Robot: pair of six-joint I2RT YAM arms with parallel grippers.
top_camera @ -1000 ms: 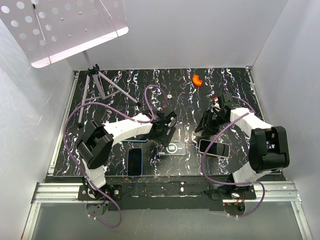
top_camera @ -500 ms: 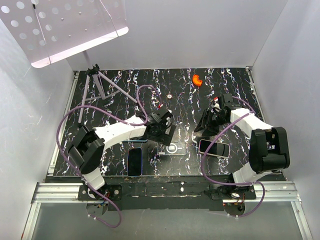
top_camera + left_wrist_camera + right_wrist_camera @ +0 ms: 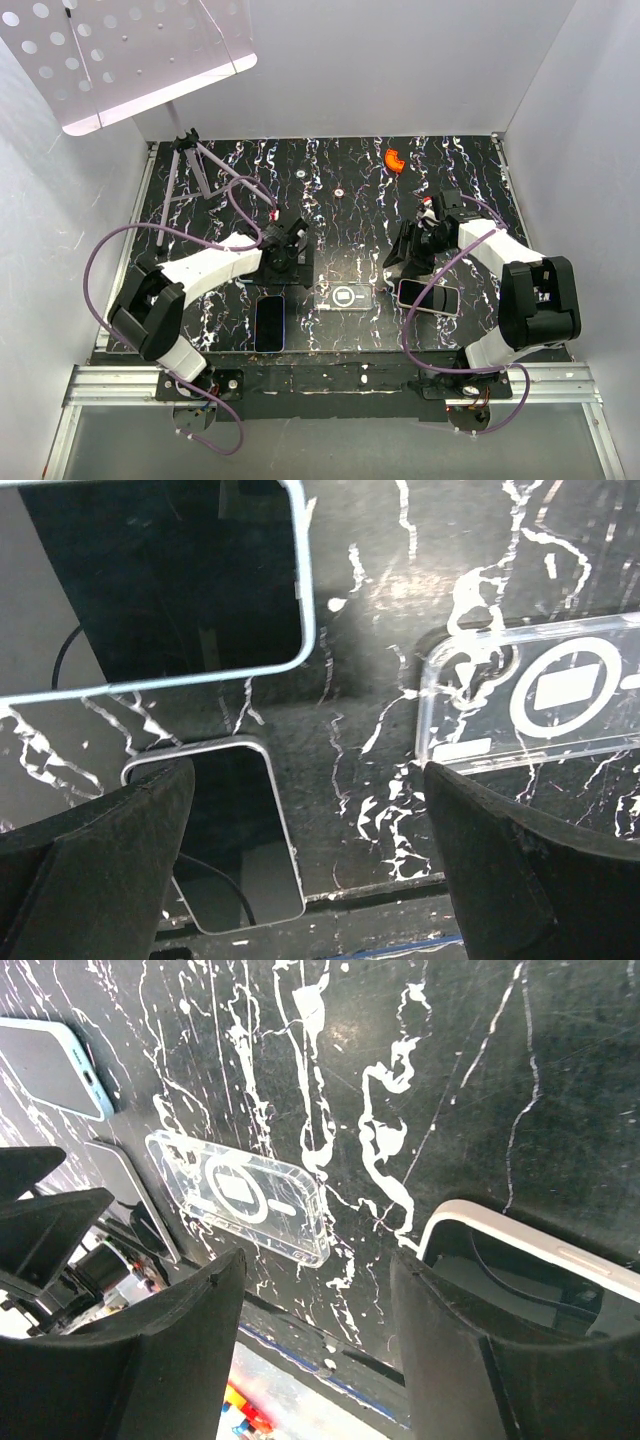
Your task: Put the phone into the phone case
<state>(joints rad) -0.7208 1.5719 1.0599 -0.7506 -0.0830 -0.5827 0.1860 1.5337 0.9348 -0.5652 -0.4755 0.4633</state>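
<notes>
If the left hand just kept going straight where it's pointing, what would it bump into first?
Probably bare black table. The left hand aims at the gap between the grey-edged phone and the clear case, though depth is hard to judge.

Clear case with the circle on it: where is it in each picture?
Top view: the case is in the middle, near the front edge.
Left wrist: far right.
Right wrist: left of centre.
Shared landmark: the dark phone lying beside it.
</notes>
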